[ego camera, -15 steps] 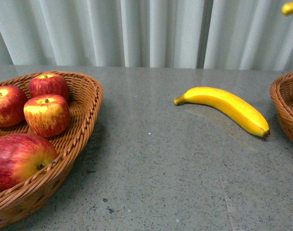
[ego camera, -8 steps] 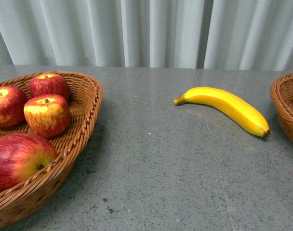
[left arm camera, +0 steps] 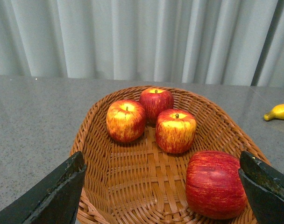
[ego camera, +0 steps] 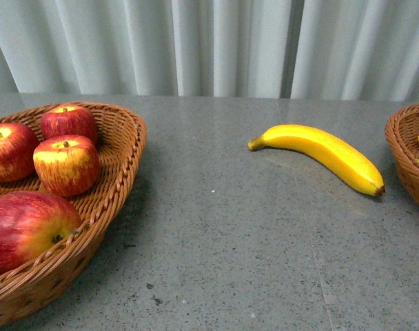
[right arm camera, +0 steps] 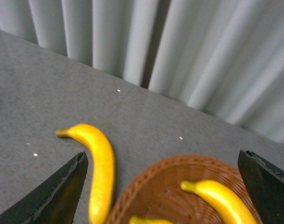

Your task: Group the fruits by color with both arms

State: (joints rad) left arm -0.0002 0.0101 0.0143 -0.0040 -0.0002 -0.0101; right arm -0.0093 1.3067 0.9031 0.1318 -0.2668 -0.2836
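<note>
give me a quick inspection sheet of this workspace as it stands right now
surface: grey speckled tabletop
job's things: four apples in left basket; one banana loose on the tabletop between the baskets; two bananas partly visible in right basket
clutter: nothing seen
grippers: left pincer open, empty, facing the apples; right pincer open, empty, facing the right basket
cables: nothing seen
surroundings: pale pleated curtain behind

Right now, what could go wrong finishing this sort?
1. The banana on the table lies close to the right basket; the open right tool may clip the wicker rim while grasping.
2. That basket holds two bananas; another may slide off them.
3. The big apple lies on its side near the left basket's rim; a bump could tip it out.
</note>
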